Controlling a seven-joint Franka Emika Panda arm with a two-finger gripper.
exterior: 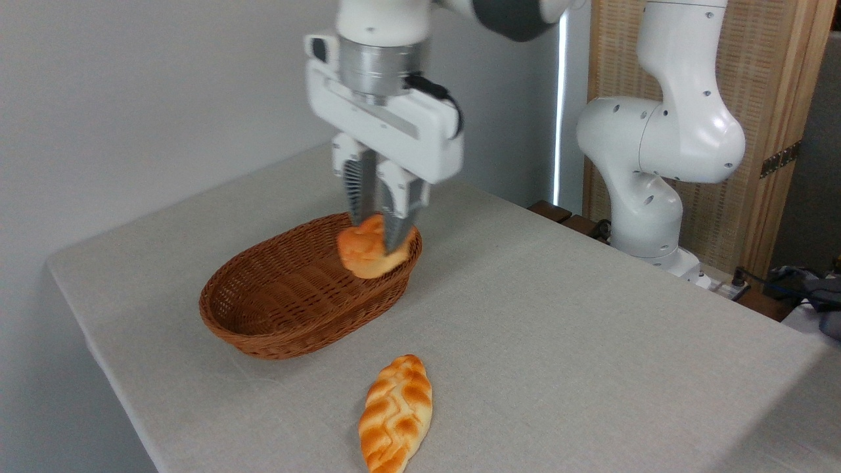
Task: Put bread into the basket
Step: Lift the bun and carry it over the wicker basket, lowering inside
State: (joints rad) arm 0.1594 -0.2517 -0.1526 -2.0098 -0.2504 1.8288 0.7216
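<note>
The white 2-finger gripper (376, 226) points straight down from the white Franka arm (657, 131), and its 2 ribbed fingers (359, 190) pinch the small round orange-brown bun (364, 253) from either side, the fingertips sunk into the knotted top. The bun hangs tilted in that grip, its paler base turned down and toward the camera, in front of the right end of the oval brown woven wicker basket (289, 302). Whether the bun touches the rim there cannot be told. Most of the basket's hollow lies below and to the left of the gripper, and nothing shows inside it. Well below the gripper in the picture, nearer the camera and apart from the basket, a long braided golden loaf (396, 415) lies flat on the pale grey cloth-covered table (591, 328). The arm's base stands at the table's far right edge.
</note>
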